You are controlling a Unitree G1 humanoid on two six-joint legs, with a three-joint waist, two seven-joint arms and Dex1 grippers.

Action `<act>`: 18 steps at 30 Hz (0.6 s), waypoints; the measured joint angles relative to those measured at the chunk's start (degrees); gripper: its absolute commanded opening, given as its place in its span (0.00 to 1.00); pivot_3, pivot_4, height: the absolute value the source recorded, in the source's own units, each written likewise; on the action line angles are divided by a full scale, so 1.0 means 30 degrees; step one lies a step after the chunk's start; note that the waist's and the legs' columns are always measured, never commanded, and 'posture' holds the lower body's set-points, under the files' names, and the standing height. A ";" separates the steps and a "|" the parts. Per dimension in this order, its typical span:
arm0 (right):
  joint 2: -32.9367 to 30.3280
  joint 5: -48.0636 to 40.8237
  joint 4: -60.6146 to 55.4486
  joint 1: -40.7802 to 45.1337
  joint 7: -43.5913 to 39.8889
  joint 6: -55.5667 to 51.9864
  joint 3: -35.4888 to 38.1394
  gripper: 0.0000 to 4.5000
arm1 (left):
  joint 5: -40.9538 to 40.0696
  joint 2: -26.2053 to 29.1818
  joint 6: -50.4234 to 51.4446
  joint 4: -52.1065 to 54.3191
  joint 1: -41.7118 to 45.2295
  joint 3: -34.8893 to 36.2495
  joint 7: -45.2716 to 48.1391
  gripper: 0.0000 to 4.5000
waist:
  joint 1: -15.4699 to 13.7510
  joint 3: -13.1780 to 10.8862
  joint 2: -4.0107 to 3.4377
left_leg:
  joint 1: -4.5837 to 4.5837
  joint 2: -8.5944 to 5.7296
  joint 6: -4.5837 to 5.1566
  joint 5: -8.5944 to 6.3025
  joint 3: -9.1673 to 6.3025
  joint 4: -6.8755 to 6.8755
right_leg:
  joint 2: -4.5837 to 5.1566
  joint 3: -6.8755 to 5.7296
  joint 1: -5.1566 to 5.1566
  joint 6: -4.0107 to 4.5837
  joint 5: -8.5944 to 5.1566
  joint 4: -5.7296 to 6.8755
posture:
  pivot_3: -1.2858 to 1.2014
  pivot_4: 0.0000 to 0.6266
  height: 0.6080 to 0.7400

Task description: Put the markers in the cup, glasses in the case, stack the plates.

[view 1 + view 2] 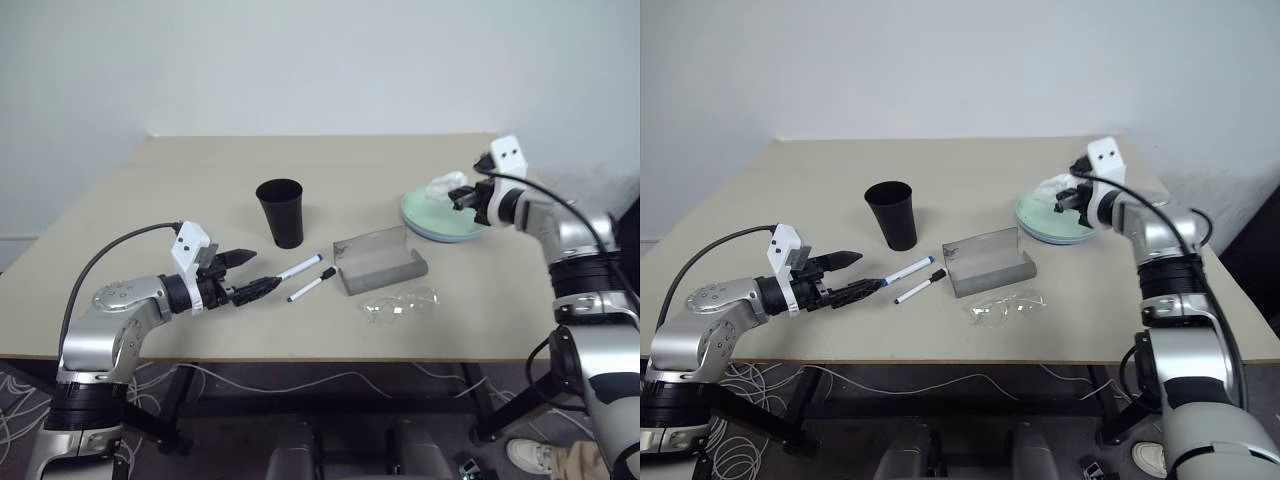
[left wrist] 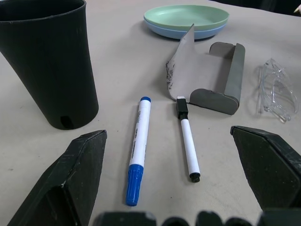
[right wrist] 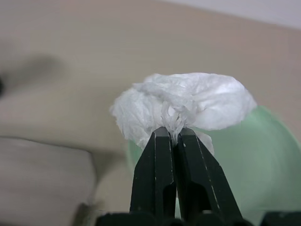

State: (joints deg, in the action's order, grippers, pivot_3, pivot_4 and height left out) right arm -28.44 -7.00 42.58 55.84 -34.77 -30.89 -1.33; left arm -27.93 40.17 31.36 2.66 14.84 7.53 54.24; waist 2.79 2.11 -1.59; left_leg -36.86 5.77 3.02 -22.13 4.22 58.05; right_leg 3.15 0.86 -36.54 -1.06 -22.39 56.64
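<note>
The two markers lie side by side near the middle of the table (image 1: 120,200), a little toward its front edge: the blue-capped marker (image 2: 137,151) and the black-capped marker (image 2: 187,141), close together but not touching. Behind them stands the black cup (image 1: 281,212), upright, its inside not visible. Just beside the markers, toward the right edge, sits the grey case (image 1: 383,260) with its lid up and nothing seen in it. The clear glasses (image 1: 400,304) lie on the table in front of the case, closer to the front edge. Near the right edge the plates are already stacked, the mint green plate (image 2: 187,17) on top of the light blue plate (image 2: 178,34).

The left gripper (image 1: 246,274) hangs low over the table near the front edge, reaching in from the left and tilted slightly down, its two black fingers (image 2: 73,176) spread wide and empty, the markers lying just ahead between them.

The right gripper (image 3: 171,134) is raised over the stacked plates, angled down and toward the left, its fingers pressed together on a pinch of crumpled white tissue (image 3: 188,106), which is held up above the green plate.
</note>
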 measured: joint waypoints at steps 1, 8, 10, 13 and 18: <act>0.0271 0.0292 0.1267 0.0233 0.0467 0.0964 -0.0017 0.01 | 0.0001 -0.0043 -0.0009 -0.0011 0.0026 -0.0023 -0.0004 1.00 | 0.0005 0.0000 0.0000 | -0.0003 0.0000 0.0000 0.0000 0.0002 0.0002 | 0.0000 -0.0001 -0.0004 0.0000 0.0000 0.0002 | 0.52 0.00 0.05; 0.0959 0.1350 0.6956 0.2147 0.2375 0.5584 0.0233 0.31 | 0.0007 -0.0187 -0.0041 -0.0027 0.0063 -0.0084 -0.0099 1.00 | 0.0069 -0.0001 -0.0005 | -0.0015 0.0005 0.0000 0.0000 -0.0004 -0.0001 | -0.0002 -0.0004 -0.0022 0.0000 0.0001 0.0021 | 0.52 0.00 0.05; 0.0950 0.1486 0.7339 0.2357 0.2438 0.6074 0.0312 0.45 | 0.0006 -0.0187 -0.0041 -0.0026 0.0062 -0.0084 -0.0165 1.00 | 0.0071 -0.0001 -0.0004 | -0.0003 0.0005 0.0001 0.0000 -0.0007 0.0001 | -0.0002 -0.0007 -0.0005 0.0001 0.0001 0.0020 | 0.52 0.00 0.05; 0.0948 0.1723 0.7739 0.2394 0.2268 0.6492 0.0333 0.68 | 0.0004 -0.0186 -0.0043 -0.0026 0.0062 -0.0083 -0.0183 1.00 | 0.0059 0.0000 -0.0006 | -0.0001 0.0004 0.0000 0.0000 -0.0005 0.0007 | -0.0002 -0.0007 0.0000 0.0002 0.0002 0.0024 | 0.52 0.00 0.05; 0.0790 0.2093 0.7628 0.2357 0.1726 0.6536 0.0268 1.00 | 0.0007 -0.0187 -0.0056 -0.0026 0.0102 -0.0100 -0.0171 1.00 | 0.0054 -0.0001 -0.0008 | -0.0004 0.0004 0.0000 0.0000 -0.0009 0.0004 | -0.0002 -0.0004 0.0001 0.0002 0.0002 0.0021 | 0.52 0.00 0.05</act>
State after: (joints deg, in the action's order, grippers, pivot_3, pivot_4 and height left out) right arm -26.07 -0.72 65.47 62.91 -29.59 -11.28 -0.53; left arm -27.91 39.61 31.19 2.58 15.14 7.23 53.73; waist 2.96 2.10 -1.61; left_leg -36.87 5.78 3.03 -22.13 4.19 58.06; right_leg 3.14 0.85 -36.54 -1.05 -22.38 56.70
